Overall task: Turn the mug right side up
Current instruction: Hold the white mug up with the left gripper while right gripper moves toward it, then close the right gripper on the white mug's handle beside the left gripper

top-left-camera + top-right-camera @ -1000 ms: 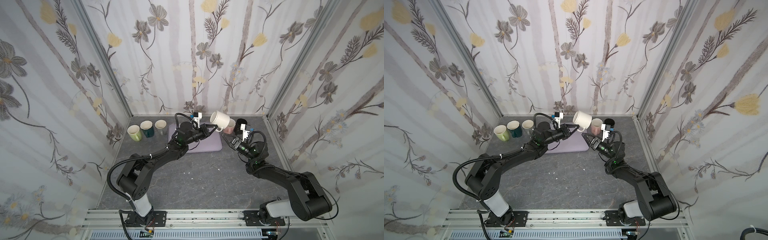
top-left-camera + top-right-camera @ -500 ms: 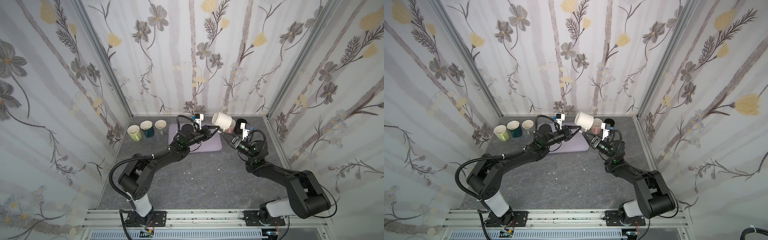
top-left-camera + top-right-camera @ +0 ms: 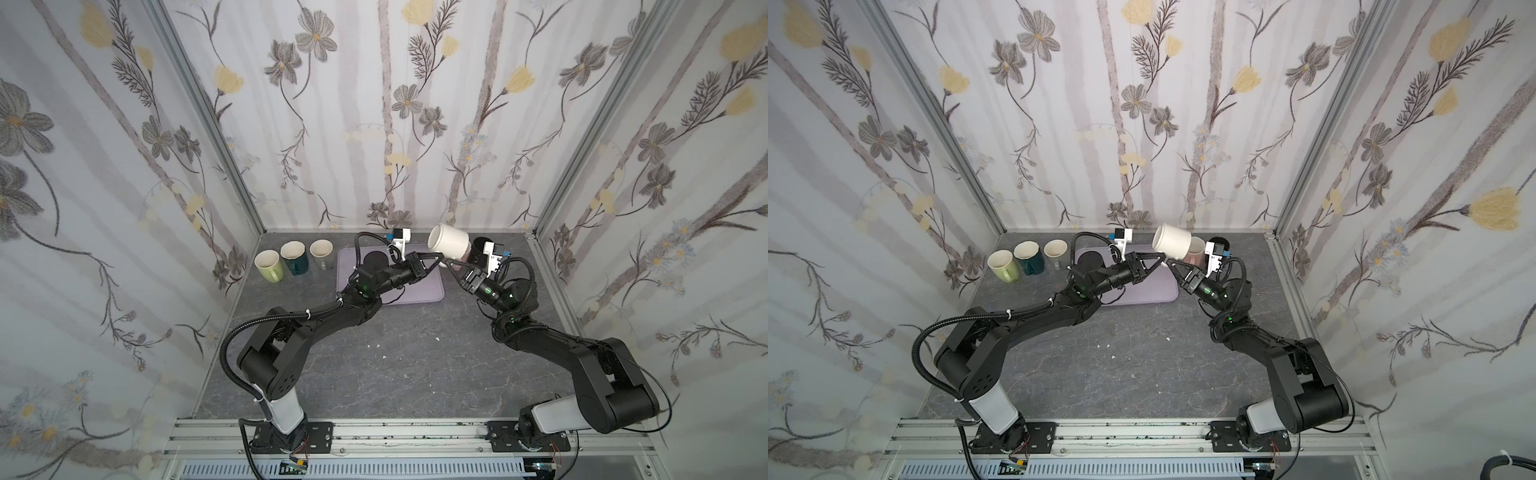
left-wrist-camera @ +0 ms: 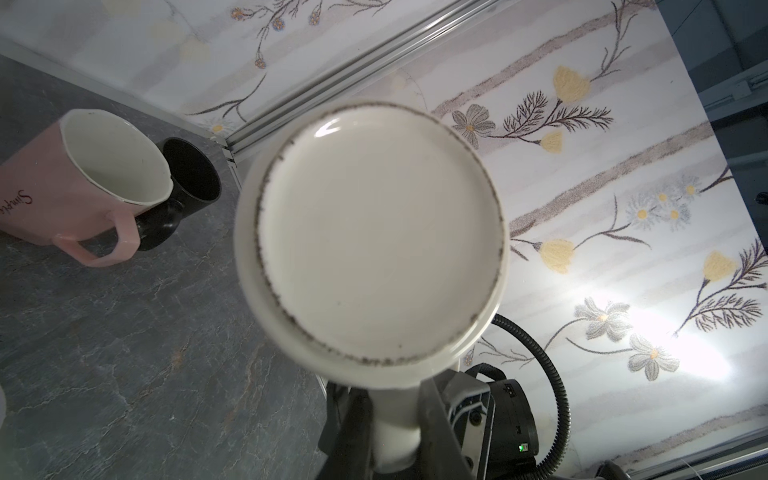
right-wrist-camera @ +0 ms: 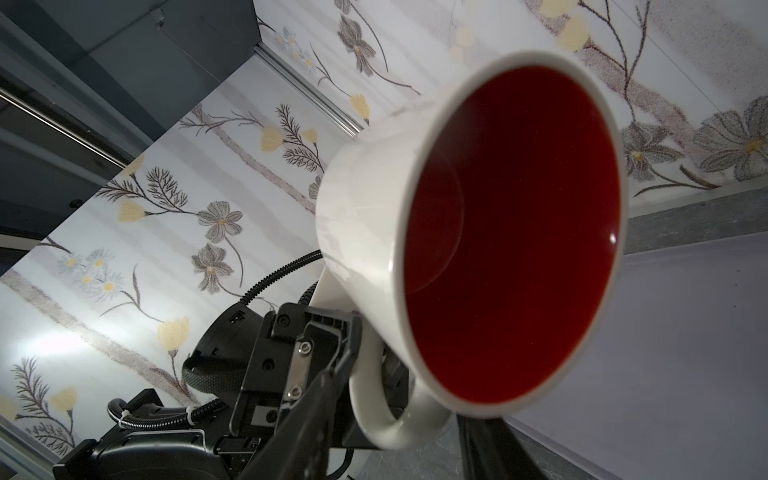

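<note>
Now the mug sits nearer the right gripper, whose grip is unclear; the outstretched left gripper clamps its handle.

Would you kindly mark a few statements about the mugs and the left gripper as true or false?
1. The left gripper holds the white mug by its handle, clear of the table. True.
2. The white mug is blue inside. False: it is red inside.
3. A row of three mugs stands mouth up. True.
4. The pink mug is upside down. False: it stands mouth up beside the black mug.
</note>
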`<action>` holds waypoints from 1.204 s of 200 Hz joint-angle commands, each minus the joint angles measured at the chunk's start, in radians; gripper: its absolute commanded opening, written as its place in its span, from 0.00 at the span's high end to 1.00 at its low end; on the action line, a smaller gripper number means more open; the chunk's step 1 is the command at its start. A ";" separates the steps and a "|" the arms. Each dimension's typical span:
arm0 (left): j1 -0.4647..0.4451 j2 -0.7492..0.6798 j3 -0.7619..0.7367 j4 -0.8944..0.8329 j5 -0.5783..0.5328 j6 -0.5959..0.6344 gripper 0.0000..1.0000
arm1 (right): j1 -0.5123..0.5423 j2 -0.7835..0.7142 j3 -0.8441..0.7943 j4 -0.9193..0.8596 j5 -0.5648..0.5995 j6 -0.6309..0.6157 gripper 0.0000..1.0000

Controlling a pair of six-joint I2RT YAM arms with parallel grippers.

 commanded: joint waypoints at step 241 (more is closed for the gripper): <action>-0.093 -0.007 0.050 -0.106 0.011 0.149 0.79 | 0.029 -0.177 0.053 -0.376 0.147 -0.224 1.00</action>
